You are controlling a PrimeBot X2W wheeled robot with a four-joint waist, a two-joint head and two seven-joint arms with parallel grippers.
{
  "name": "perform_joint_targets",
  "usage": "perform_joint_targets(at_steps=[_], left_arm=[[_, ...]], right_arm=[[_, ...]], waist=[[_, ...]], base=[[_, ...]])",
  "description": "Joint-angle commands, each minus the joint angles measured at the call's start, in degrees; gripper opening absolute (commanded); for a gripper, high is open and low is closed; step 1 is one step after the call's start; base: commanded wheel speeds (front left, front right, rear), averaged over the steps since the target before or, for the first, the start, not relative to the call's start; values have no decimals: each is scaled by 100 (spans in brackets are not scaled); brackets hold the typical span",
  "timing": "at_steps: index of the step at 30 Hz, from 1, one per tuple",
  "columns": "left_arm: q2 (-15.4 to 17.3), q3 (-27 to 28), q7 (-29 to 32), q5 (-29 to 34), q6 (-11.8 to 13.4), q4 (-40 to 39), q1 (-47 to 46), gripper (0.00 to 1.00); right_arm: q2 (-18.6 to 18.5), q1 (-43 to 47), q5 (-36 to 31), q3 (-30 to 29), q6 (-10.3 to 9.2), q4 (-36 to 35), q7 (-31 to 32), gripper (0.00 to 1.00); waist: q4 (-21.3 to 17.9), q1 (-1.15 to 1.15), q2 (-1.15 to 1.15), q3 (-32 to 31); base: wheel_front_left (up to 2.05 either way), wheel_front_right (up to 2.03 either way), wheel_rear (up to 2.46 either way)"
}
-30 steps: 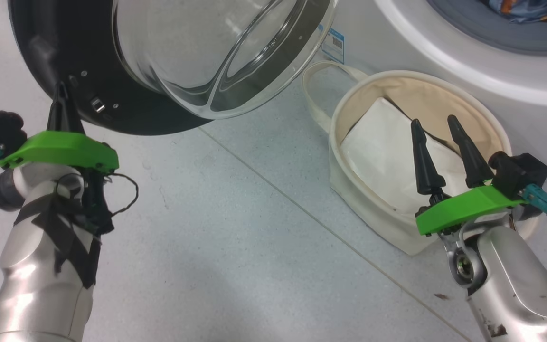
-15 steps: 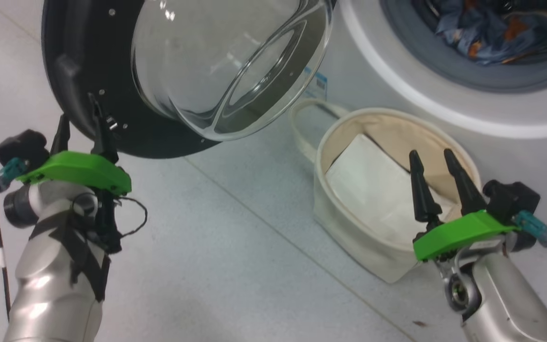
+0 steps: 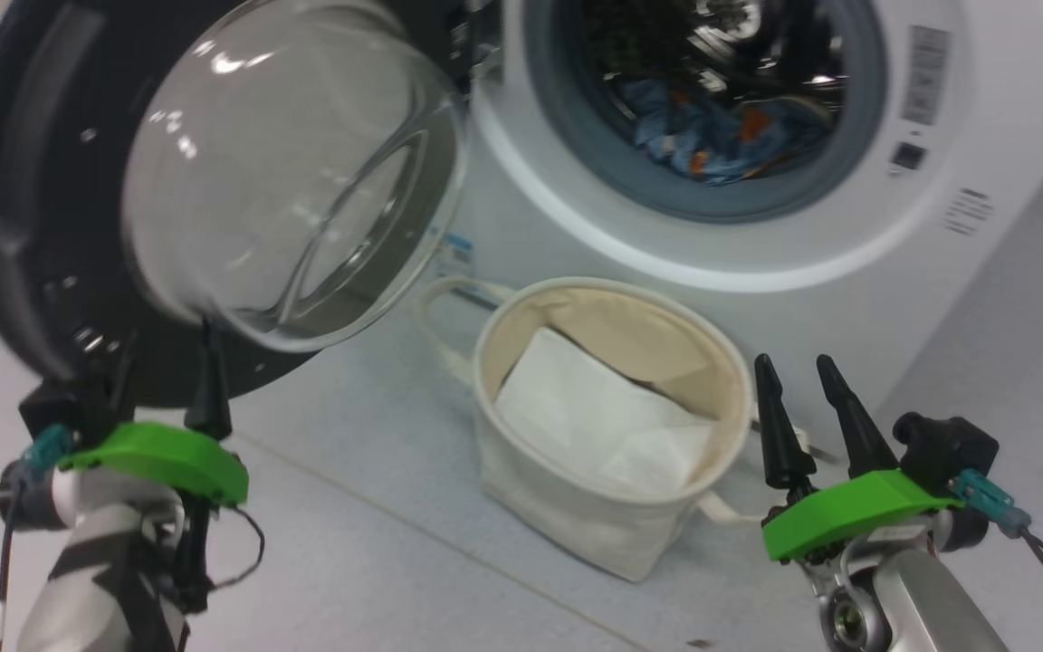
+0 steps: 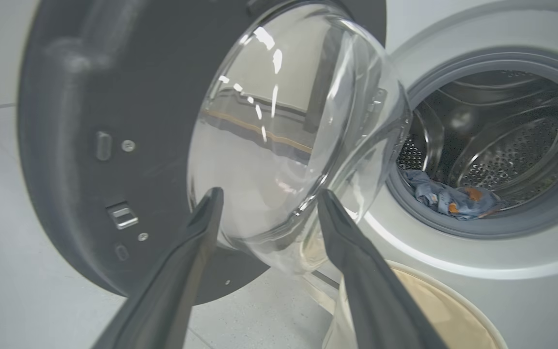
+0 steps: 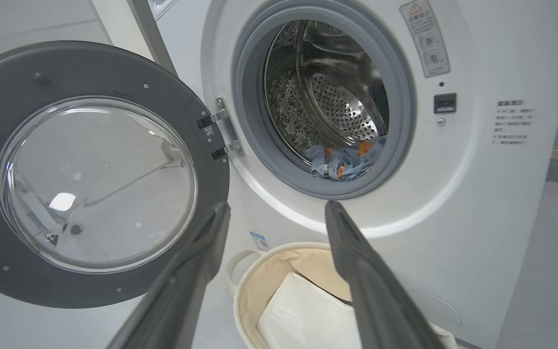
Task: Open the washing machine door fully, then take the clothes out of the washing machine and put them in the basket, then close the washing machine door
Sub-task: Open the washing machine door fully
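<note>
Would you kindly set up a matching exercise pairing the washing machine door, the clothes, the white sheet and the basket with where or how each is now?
1. washing machine door
2. clothes
3. white sheet
4. basket

A. lying inside the basket
B. swung open
C. standing on the floor
D. low in the drum

Pairs: 1-B, 2-D, 3-A, 4-C

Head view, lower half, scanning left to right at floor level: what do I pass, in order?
left gripper → basket → right gripper
</note>
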Motion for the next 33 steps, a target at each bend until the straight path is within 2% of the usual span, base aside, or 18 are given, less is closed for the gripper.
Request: perform_joint_targets(at_steps=[1,11,19,27,33], left_arm=[[251,100,-62,-14,-103,-375,25,100],[572,-81,196,-37,-296,-1918,1088,100],[782,-4,242,-146,-315,-2543,1507,100],[807,-53,616,-359,-345,-2728,1584,100],[788,-17,707,-450,-256,-2801,1601,100]], right_arm=[[68,-64,18,98,5,-218,-70,100],[151,15,-80,89,5,-301,-71,100],[193,-107,-117,128,5,-316,-71,100],[128,-47,-178,30,5,-226,-71,100],[127,0,-157,-37,5,-218,-71,100]], waist=[[-542,0,0,-300],[-1616,0,0,-254],[-2302,0,0,-149],[-2511,0,0,-194],[-2535,0,0,-256]], base=[[0,0,0],[0,0,0],[0,0,0],[0,0,0],[0,0,0]])
